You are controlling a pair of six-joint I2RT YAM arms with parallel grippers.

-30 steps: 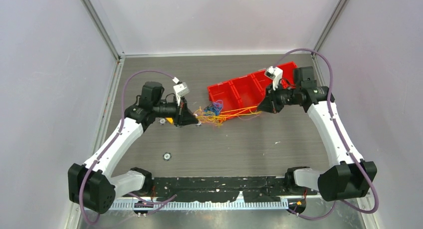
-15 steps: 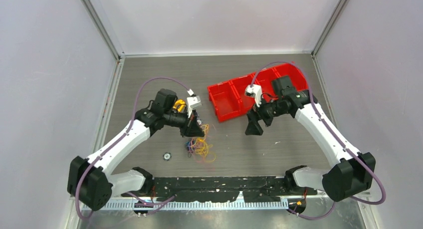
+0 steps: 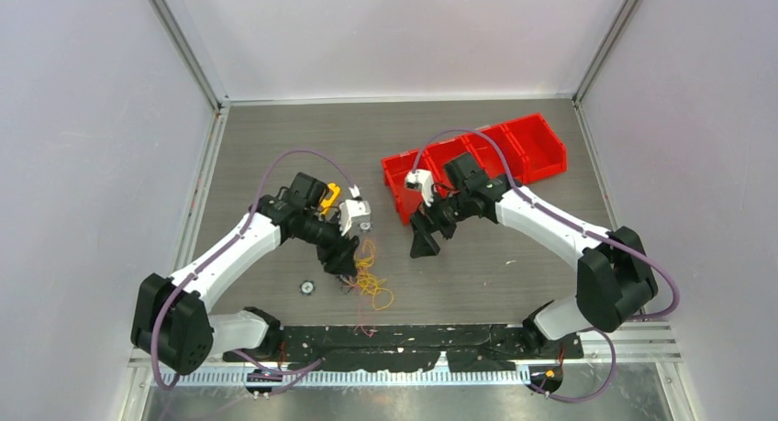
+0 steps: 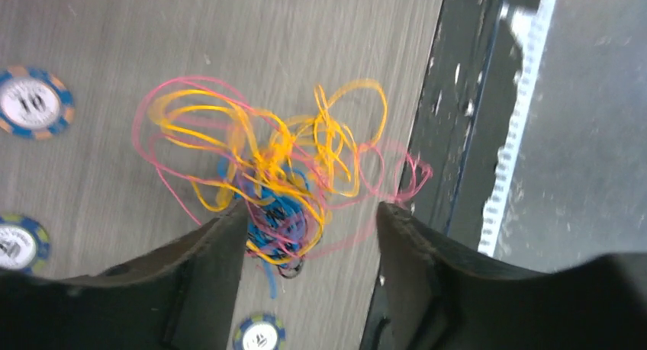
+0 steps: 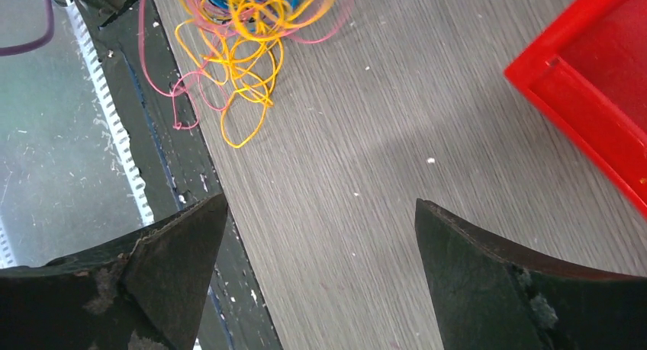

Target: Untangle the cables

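Observation:
The cables (image 3: 370,279) lie as one loose tangle on the table, mostly yellow-orange loops with pink strands and a blue-purple knot. In the left wrist view the tangle (image 4: 275,167) spreads just ahead of my left gripper (image 4: 311,213), which is open. The blue knot sits against the tip of the left finger (image 4: 221,243), and nothing is pinched. From above, the left gripper (image 3: 347,260) hovers at the tangle's upper left edge. My right gripper (image 3: 425,247) is open and empty, to the right of the cables (image 5: 244,30) and apart from them. Between its jaws (image 5: 320,203) only bare table shows.
A row of red bins (image 3: 477,160) stands behind the right arm, with one corner (image 5: 603,98) close to the right gripper. Small round chips lie near the tangle (image 3: 307,287) (image 3: 364,227) (image 4: 30,102) (image 4: 259,335). A black strip (image 3: 413,337) runs along the near edge.
The cables were stretched between both shut grippers. The right gripper opened first, then the left. Both arms moved toward the near middle, and the tangle now lies loose on the table.

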